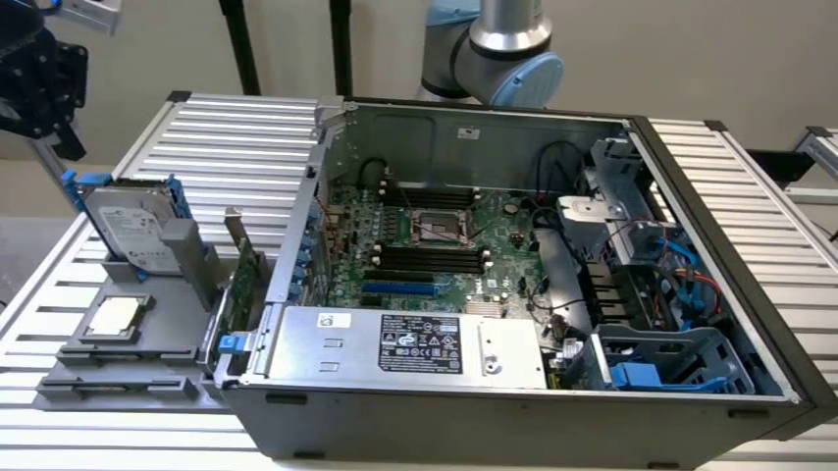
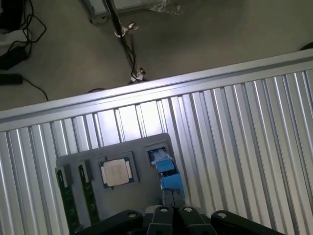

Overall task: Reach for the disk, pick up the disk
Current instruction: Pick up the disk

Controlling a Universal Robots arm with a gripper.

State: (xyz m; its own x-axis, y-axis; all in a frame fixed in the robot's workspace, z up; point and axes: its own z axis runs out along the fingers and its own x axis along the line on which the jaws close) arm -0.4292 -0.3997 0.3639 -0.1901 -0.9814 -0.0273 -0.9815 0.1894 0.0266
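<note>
Gripper [image 2: 172,198] hangs high over the table [image 2: 254,127], closed on nothing. No contact with anything, so I'd call the reach unfinished. The disk [image 1: 131,228] stands on edge in a slot of the grey holder [image 1: 78,388]. The holder is by the table's edge on the exterior view's left, near the open PC case [image 1: 524,422]. Upright on purpose, I'd say: the slot props it so both flat faces stay free for a top-down pinch. The blue frame [image 2: 166,171] clipped round it acts as carrier. The wrist view looks down along the disk's thin top edge, so the tool seems lined up above it. Chip [image 2: 116,172] lies flat in its own recess just beside the disk, with the memory sticks [image 2: 66,200] slotted beyond that.
</note>
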